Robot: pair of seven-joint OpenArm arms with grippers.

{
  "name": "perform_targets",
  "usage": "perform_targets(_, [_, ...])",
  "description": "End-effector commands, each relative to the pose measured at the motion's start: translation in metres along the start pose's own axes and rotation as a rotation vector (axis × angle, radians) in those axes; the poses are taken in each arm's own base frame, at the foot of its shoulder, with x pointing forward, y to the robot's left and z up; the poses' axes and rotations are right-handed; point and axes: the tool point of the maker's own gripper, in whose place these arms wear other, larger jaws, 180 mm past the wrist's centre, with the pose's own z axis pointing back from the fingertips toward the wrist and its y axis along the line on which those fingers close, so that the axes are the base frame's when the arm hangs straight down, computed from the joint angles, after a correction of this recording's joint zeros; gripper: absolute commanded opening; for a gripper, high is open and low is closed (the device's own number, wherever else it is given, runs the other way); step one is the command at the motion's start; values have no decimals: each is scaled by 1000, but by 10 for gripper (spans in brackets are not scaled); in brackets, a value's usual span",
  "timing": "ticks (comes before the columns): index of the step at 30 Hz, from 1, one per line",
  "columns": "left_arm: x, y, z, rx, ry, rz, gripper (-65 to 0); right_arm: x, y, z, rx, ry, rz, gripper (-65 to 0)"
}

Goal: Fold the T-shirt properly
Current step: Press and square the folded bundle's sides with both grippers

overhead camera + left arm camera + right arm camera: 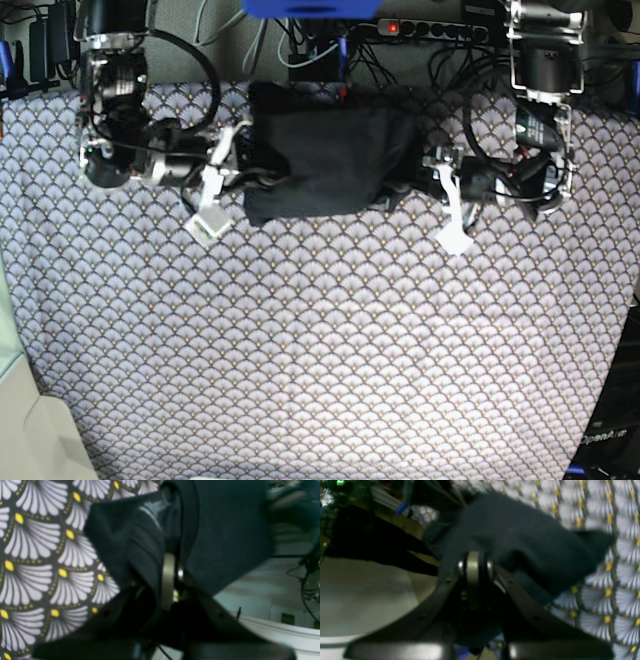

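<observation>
Count: one T-shirt (330, 160), one scallop tablecloth (330, 350), two arms, two grippers – left gripper (405, 185), right gripper (258, 180).

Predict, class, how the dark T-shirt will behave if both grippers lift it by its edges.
The T-shirt will probably sag in the middle: it is soft cloth, already bunched and creased. It likely weighs little for its size. Pinched by the left gripper and right gripper, its folds may slump.
</observation>
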Motion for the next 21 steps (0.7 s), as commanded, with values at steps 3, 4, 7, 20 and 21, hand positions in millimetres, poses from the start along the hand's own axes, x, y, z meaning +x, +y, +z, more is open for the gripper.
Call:
perform_targets(3, [15, -3, 6, -2, -34, -31, -650, 0, -7, 2, 7, -20, -24, -624])
perform_targets(4, [15, -3, 6, -2, -34, -31, -650, -5, -9, 2, 8, -6, -32, -624])
perform_targets(7, [15, -2, 7, 0, -38, -28, -650, -23, -16, 3, 2, 34, -67, -624])
perform_targets(20, [15, -1, 7, 3, -35, -29, -650, -59, -10, -17, 60, 29, -174, -624])
perform_targets(21, [15, -1, 7, 3, -35, -29, -650, -64, -12, -19, 62, 35, -187, -624])
